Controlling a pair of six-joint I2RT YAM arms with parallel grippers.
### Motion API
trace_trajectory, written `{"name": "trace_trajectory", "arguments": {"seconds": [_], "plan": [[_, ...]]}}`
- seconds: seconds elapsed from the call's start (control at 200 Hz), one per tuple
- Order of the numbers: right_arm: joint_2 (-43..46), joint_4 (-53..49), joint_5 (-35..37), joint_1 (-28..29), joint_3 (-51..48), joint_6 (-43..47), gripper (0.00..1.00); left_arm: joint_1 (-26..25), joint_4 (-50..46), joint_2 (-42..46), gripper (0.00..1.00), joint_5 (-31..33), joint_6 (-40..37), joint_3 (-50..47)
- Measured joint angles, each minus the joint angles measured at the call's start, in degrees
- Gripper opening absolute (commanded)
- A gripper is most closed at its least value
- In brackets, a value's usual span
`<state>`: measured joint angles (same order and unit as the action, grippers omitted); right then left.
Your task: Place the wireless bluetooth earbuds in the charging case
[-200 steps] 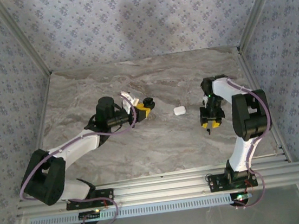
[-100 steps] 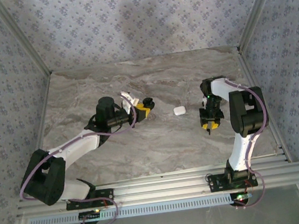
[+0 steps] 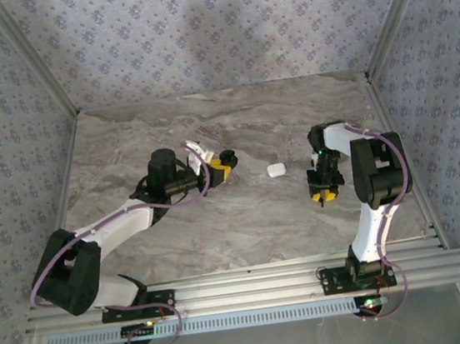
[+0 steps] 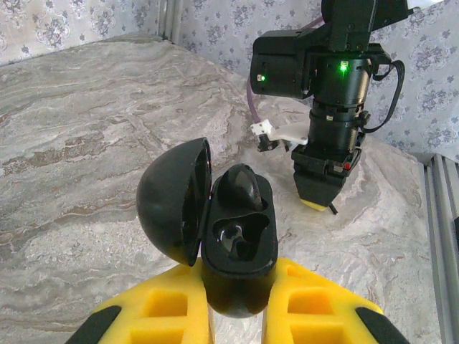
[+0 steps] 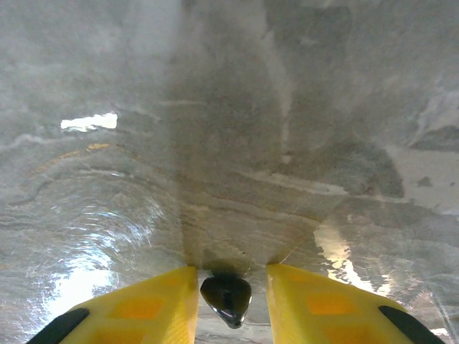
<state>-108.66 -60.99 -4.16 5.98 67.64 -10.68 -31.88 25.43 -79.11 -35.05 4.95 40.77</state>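
Right end effector [image 5: 231, 278] straddling the black earbud [image 5: 226, 299] on the bench [image 5: 215, 107]; left end effector [image 4: 239, 278] clamped on the open charging case [image 4: 208, 222].

My right fingers sit narrowly spread, a sliver of gap beside the bud, no pinch yet. I judge it feather-light, hard and glossy (rounded, so apt to squirt from the pads). I'd take it across the fat body, not the tapered tip, and squeeze gently. In the case, one seated bud [image 4: 242, 188] and one empty socket [image 4: 239, 240].
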Motion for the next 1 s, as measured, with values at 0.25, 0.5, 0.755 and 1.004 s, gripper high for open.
{"name": "trace_trajectory", "arguments": {"seconds": [0.25, 0.5, 0.755, 1.004], "plan": [[0.5, 0.6, 0.6, 0.0, -0.6, 0.0, 0.24, 0.0, 0.0, 0.0, 0.15, 0.0, 0.0, 0.0], [3.9, 3.0, 1.0, 0.5, -3.3, -0.4, 0.22, 0.0, 0.0, 0.0, 0.14, 0.0, 0.0, 0.0], [13.8, 5.8, 0.8, 3.0, -4.8, -1.5, 0.22, -0.4, 0.1, -0.5, 0.14, 0.0, -1.0, 0.0], [26.1, 10.6, -2.1, 7.6, -4.7, -1.4, 0.22, -3.0, 1.4, -6.7, 0.14, -0.6, -1.0, 0.9]]}}
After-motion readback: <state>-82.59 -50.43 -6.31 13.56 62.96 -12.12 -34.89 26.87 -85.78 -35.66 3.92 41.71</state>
